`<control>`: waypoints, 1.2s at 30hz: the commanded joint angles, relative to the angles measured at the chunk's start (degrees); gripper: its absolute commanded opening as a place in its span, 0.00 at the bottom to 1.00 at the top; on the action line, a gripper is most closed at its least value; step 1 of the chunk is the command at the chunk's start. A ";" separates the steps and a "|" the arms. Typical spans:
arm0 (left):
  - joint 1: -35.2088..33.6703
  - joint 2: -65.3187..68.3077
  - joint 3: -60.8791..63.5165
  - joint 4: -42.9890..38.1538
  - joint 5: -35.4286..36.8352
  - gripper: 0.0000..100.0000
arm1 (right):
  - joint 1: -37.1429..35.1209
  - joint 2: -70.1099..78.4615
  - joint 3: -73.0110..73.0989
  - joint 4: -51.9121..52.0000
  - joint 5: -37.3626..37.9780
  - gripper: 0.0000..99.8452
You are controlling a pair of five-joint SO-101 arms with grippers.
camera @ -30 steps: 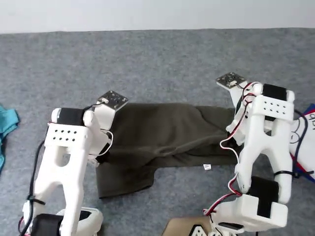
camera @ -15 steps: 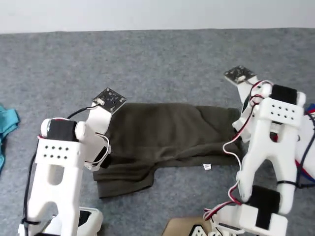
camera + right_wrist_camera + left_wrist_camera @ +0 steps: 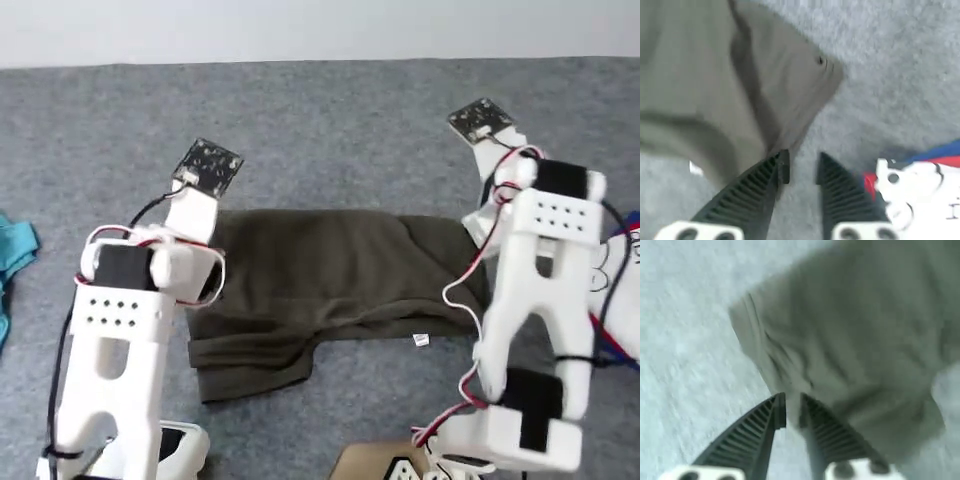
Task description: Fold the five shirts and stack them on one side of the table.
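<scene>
Readable text: none in any view.
white tag (image 3: 421,340): a small label lying at the near edge of the olive shirt (image 3: 330,265); too small to make out any letters or numbers.
white shirt (image 3: 622,252): at the table's right edge, it carries dark printed strokes with red and blue patches. In the right wrist view (image 3: 925,192) the same print shows as dark marks beside red and blue, and no letter can be told.
left wrist board (image 3: 207,166): a speckled circuit board with no legible marking.
right wrist board (image 3: 479,119): likewise, with no marking that can be read.
</scene>
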 commanded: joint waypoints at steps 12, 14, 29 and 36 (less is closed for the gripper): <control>0.09 34.64 -15.96 -13.36 2.20 0.01 | -6.02 12.53 -1.41 -9.63 -10.90 0.01; -0.09 39.12 -20.00 -9.93 2.02 0.01 | -6.02 12.44 -1.41 -9.45 -11.69 0.01; -0.35 56.88 -27.21 -2.37 1.93 0.01 | -5.93 12.79 -1.41 -10.15 -11.60 0.01; -0.35 58.64 -28.18 -2.90 2.02 0.01 | -5.93 18.59 -1.41 -15.34 -11.34 0.01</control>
